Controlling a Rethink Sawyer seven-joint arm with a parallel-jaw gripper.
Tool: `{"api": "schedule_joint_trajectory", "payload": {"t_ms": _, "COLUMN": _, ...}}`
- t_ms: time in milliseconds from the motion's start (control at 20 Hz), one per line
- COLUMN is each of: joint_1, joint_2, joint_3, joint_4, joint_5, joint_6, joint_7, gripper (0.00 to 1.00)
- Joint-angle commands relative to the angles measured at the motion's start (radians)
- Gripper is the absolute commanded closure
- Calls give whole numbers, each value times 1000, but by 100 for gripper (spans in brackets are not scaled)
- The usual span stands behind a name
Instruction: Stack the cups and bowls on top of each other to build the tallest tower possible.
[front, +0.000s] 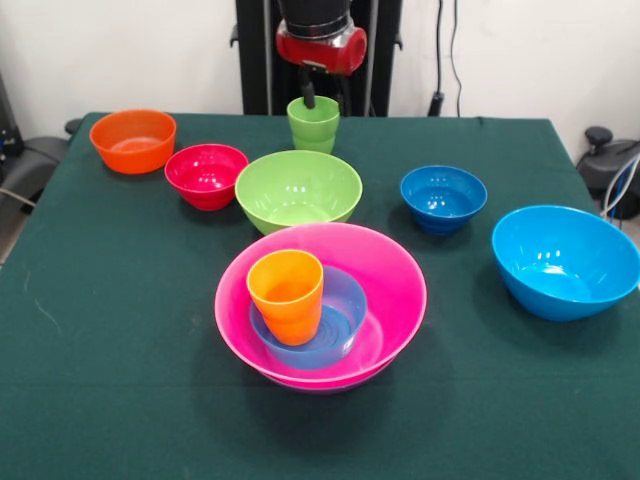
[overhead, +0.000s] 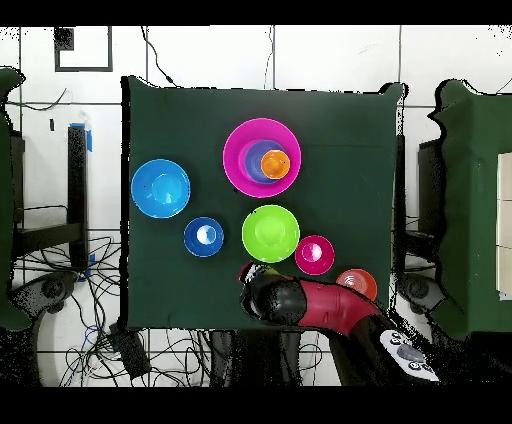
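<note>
Green tablecloth (front: 120, 330); perhaps cables (overhead: 60, 290) underneath.

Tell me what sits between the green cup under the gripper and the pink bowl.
The lime green bowl sits between the green cup and the pink bowl, clearest in the front view; the overhead view shows it too.

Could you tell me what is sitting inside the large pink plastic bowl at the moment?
Inside the large pink plastic bowl sits a small light-blue bowl, with the ribbed orange plastic cup upright in it. The pink bowl's floor beneath is covered.
</note>
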Motion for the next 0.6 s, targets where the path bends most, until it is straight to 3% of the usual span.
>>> {"api": "schedule_joint_trajectory", "payload": {"t_ms": 50, "joint_1": 8, "joint_2": 37, "joint_3": 5, "joint_4": -66, "joint_5": -71, "joint_6": -31, "joint_7": 9, "gripper": 0}}
{"api": "schedule_joint_trajectory", "payload": {"t_ms": 600, "joint_1": 35, "joint_2": 126, "joint_3": 6, "joint_4": -67, "joint_5": -76, "joint_6": -119, "joint_7": 60, "gripper": 0}}
